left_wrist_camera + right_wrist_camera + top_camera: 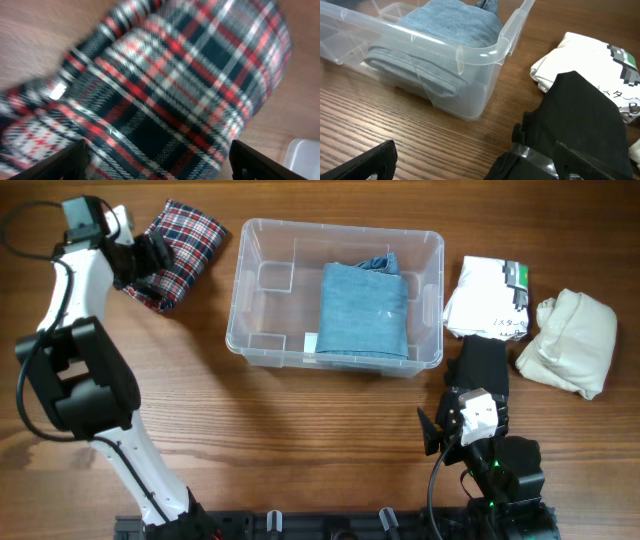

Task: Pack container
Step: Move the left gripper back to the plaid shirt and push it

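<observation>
The container [335,224] [481,50], seen from the near side of the wooden table [300,440]: a large clear plastic bin, rectangular, with rounded corners and a rolled rim. It stands upright and open-topped, long sides running left to right. A folded blue denim garment [363,312] [450,17] lies flat on the base in the right half, close to the right wall. A small white label [309,341] sits on the base just left of the denim, by the near wall.
</observation>
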`<state>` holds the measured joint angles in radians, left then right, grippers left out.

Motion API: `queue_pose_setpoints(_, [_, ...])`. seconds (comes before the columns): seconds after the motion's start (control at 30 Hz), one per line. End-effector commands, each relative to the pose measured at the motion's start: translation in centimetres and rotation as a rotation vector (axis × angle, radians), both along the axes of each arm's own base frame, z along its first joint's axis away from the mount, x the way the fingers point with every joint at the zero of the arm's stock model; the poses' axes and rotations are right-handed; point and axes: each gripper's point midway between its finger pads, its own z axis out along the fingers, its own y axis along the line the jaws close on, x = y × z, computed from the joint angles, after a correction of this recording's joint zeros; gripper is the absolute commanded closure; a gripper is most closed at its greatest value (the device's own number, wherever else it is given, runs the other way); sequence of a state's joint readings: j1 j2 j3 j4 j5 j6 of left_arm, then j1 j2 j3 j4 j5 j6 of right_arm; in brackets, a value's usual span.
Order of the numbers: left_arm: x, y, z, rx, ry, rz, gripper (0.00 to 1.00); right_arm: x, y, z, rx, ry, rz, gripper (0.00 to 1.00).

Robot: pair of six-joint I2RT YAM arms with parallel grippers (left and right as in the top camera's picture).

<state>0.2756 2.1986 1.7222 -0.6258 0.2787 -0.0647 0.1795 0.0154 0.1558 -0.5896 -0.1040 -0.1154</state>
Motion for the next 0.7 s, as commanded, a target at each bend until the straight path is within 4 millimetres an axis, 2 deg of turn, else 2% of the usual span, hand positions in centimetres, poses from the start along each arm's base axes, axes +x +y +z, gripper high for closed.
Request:
queue_pose_setpoints(0.0, [-2.5,0.6,-3.0,0.054,0.153,0.032,0.27,0.0,0.1,0.3,0.017,-0.007,-0.002,0.0])
queue_pose_setpoints(0.07, [-5.3,1.6,-4.9,0.101,0.294,0.092,0.31,0.0,0.1,0.3,0.017,-0.007,-0.002,0.0])
queue_pose_setpoints(0.1, [-7.1,1.6,-5.7,0.092,0.376,0.12,0.33,0.0,0.0,0.3,0.017,-0.007,-0.003,0.0])
queue_pose_setpoints(0.13, [-8.2,1.3,-6.0,0.071,0.428,0.148,0.38,0.0,0.1,0.3,0.017,-0.007,-0.002,0.0])
queue_pose_setpoints(0.2, [-10.7,0.7,-6.6,0.025,0.534,0.237,0.41,0.0,0.1,0.3,0.017,-0.007,-0.002,0.0])
queue_pose_setpoints(0.37, [-13.6,-1.3,-6.2,-0.011,0.663,0.254,0.48,0.0,0.1,0.3,0.017,-0.007,-0.002,0.0])
queue_pose_setpoints(0.43, [-13.7,-1.9,-5.5,-0.008,0.662,0.223,0.59,0.0,0.1,0.3,0.017,-0.007,-0.002,0.0])
queue_pose_setpoints(0.5, [-12.7,-2.0,-3.4,-0.001,0.588,0.218,0.55,0.0,0.0,0.3,0.017,-0.007,-0.002,0.0])
queue_pose_setpoints(0.57, [-11.3,-1.7,0.1,0.016,0.467,0.214,0.5,0.0,0.1,0.3,0.017,-0.007,-0.002,0.0])
queue_pose_setpoints(0.67, [-9.1,-0.5,6.1,0.08,0.251,0.227,0.28,0.0,0.1,0.3,0.017,-0.007,-0.002,0.0])
